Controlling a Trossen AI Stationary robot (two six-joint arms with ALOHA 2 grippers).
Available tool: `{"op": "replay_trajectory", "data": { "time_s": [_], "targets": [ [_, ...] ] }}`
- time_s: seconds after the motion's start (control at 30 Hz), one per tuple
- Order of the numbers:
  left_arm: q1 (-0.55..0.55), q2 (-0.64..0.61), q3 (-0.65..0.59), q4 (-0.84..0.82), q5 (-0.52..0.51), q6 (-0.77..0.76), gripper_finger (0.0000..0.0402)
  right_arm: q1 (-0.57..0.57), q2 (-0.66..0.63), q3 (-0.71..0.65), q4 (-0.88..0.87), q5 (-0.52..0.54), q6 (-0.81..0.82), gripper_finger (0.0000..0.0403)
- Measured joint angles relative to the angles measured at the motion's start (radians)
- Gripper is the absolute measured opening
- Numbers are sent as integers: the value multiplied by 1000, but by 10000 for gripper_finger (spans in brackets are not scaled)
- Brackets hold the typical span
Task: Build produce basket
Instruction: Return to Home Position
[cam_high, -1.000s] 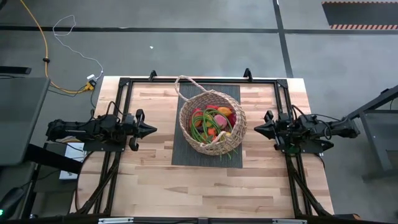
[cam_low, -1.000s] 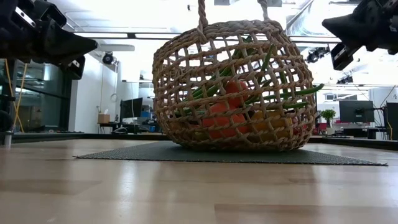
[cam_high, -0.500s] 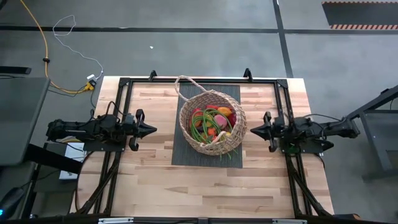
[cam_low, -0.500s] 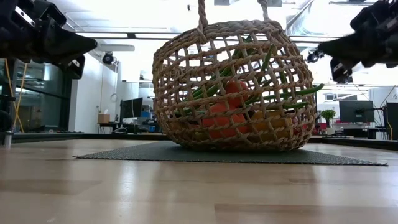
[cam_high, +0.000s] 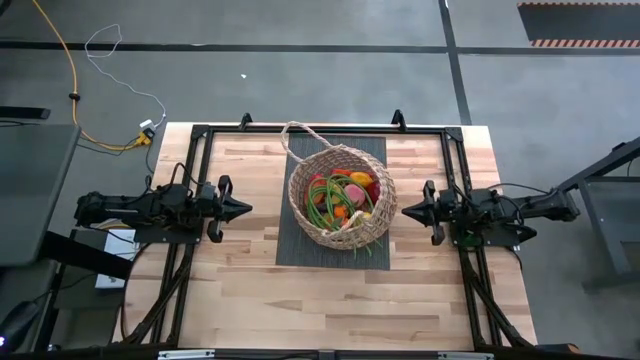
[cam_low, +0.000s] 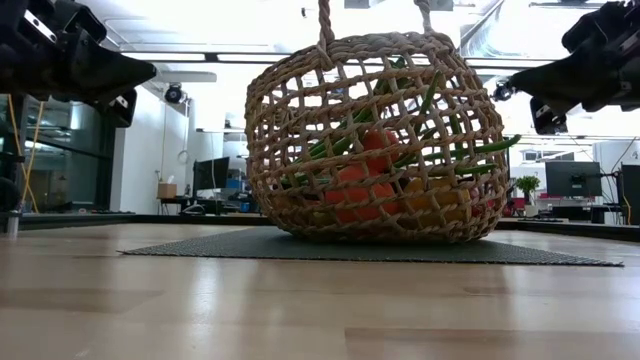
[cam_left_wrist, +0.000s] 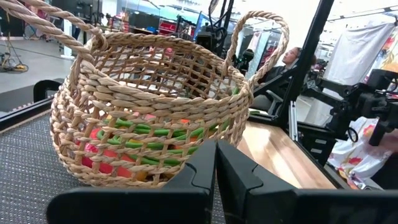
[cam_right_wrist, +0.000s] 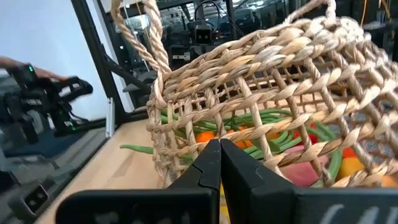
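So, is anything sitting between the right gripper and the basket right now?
Nothing visible does. The right gripper hangs shut just off the right side of the basket, with only bare table below the gap. One green bean stalk pokes out through the weave on that side, part of the load inside.

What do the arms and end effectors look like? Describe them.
The left arm and right arm are black and jointed, with thin dark cables looping along them. The left end effector and right end effector each taper to two dark, wedge-shaped fingers with flat inner faces. A few pale markings show.
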Motion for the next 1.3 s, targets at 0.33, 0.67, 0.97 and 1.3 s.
{"op": "replay_trajectory", "data": {
  "time_s": [0.33, 0.67, 0.97, 1.3],
  "targets": [
    [0, -1, 0, 0, 0, 0, 3, 0, 0, 0, -1, -2, 188, 0],
    [0, 0, 0, 0, 0, 0, 3, 0, 0, 0, -1, -2, 239, 0],
    [0, 0, 0, 0, 0, 0, 3, 0, 0, 0, -1, -2, 239, 0],
    [0, 0, 0, 0, 0, 0, 3, 0, 0, 0, -1, -2, 239, 0]
  ]
}}
